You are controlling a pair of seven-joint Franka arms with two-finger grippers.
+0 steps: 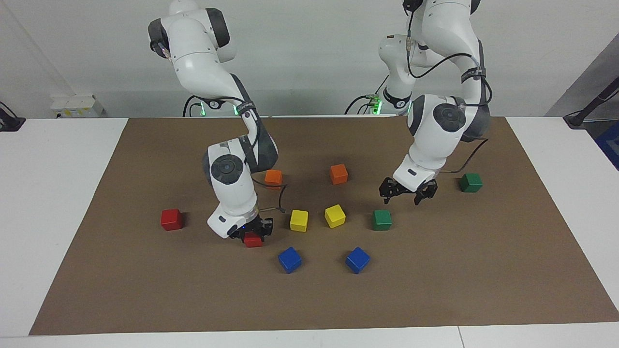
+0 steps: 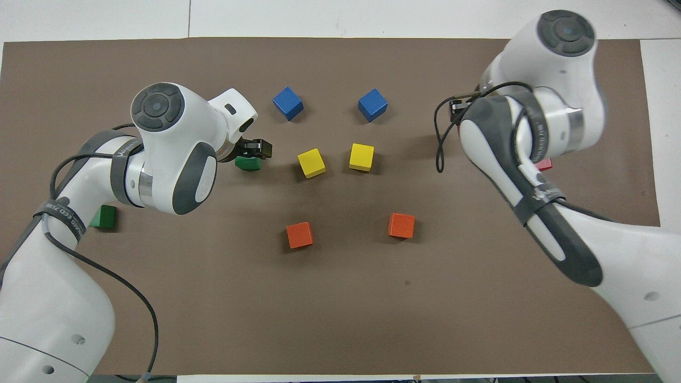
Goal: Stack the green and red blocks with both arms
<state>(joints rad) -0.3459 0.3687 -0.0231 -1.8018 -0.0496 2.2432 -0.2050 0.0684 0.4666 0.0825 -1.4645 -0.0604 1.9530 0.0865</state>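
Facing view, right gripper [image 1: 253, 231]: lifted well above the mat, fingers pinching a red block [image 1: 253, 240] just beside the yellow cubes [image 1: 299, 220].
Facing view, left gripper [image 1: 407, 192]: fingers spread, hanging above the mat near a green block [image 1: 382, 220].
Facing view, spares: second red block [image 1: 171, 219] toward the right arm's end; second green block [image 1: 470, 182] toward the left arm's end.
Overhead view: left gripper [image 2: 254, 150] covers part of the green block [image 2: 248, 163]; right gripper hidden by its arm.
Handling, judged: plain rigid cubes, probably light; flat opposite faces suit a centred pinch.
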